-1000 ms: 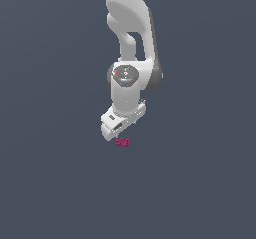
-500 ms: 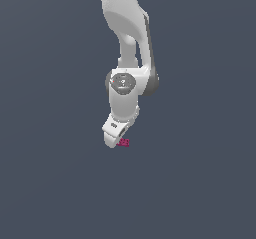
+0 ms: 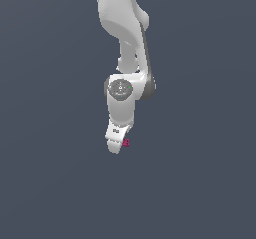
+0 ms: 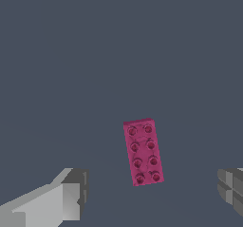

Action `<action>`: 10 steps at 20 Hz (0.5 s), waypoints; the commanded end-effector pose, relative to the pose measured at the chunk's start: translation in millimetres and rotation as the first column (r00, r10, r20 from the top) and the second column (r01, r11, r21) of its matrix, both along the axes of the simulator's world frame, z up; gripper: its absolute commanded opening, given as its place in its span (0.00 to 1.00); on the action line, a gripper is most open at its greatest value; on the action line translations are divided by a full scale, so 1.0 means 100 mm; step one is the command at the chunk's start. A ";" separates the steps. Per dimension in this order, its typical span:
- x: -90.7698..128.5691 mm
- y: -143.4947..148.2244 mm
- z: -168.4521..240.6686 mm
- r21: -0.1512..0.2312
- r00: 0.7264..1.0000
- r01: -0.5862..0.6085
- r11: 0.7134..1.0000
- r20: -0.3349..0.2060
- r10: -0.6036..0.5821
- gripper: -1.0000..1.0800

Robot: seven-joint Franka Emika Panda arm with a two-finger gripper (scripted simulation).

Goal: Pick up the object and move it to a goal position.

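The object is a small magenta-pink studded block (image 4: 143, 151) lying flat on the grey surface. In the wrist view it lies between my two fingertips, apart from both, its long side running across the line between them. My gripper (image 4: 153, 193) is open, with one finger (image 4: 57, 200) on one side and the other finger (image 4: 232, 185) far on the other side. In the exterior view the white gripper (image 3: 116, 145) hangs low over the block (image 3: 126, 143), which peeks out at its right side, mostly hidden by the hand.
The white arm (image 3: 122, 43) comes down from the top of the exterior view. A plain dark grey surface (image 3: 50, 183) surrounds the block on all sides.
The arm has swung toward the exterior view's left and down. The gripper now covers most of the block, which lay below it and in full view a second ago. The block has not moved.
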State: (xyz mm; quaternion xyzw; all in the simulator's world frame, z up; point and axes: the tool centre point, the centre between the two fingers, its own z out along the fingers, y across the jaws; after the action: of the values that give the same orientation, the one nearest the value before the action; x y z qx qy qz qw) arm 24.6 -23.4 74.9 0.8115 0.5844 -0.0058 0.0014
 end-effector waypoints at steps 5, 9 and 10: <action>0.02 -0.02 -0.09 0.006 0.994 -0.112 0.994 0.005 0.112 0.96; 0.03 -0.03 -0.11 0.008 0.989 -0.150 0.989 0.007 0.150 0.96; 0.03 -0.03 -0.12 0.008 0.988 -0.156 0.988 0.007 0.156 0.96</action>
State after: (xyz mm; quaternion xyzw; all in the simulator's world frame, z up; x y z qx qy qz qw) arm 27.6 -25.9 63.8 0.7675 0.6410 -0.0010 0.0001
